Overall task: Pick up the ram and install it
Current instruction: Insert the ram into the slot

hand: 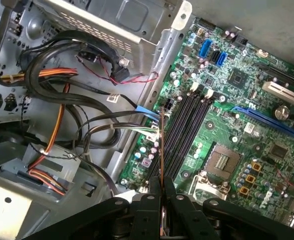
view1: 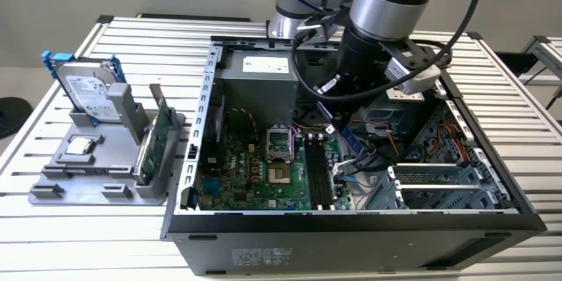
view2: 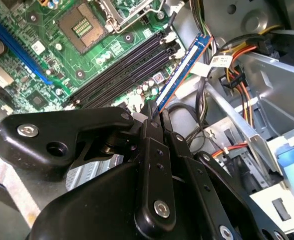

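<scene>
- Slatted metal desk (view1: 131, 228) carries an open computer case (view1: 351, 228); a grey parts stand (view1: 97, 176) sits at its 9 o'clock in the exterior view.
- Fingers (view2: 154, 145) clenched on the ram (view2: 181, 70), gripping one end; the stick juts out edge-on beyond the fingertips in both wrist views.
- Ram (hand: 161, 145) hangs over the motherboard (hand: 246, 150), tilted, just beside the black memory slots (hand: 186, 125), not seated in any.
- Gripper (view1: 338, 120) is down inside the case, slots (view1: 318, 176) at its 6 o'clock in the exterior view.
- Loose cables (hand: 102, 125) crowd the ram's other flank.
- Stand holds a silver hard drive (view1: 88, 90) and a green card (view1: 154, 143).
- Judgement: pick-up done; the install step is in hand. The next move calls for squaring the stick parallel over one slot, then pressing straight down.
</scene>
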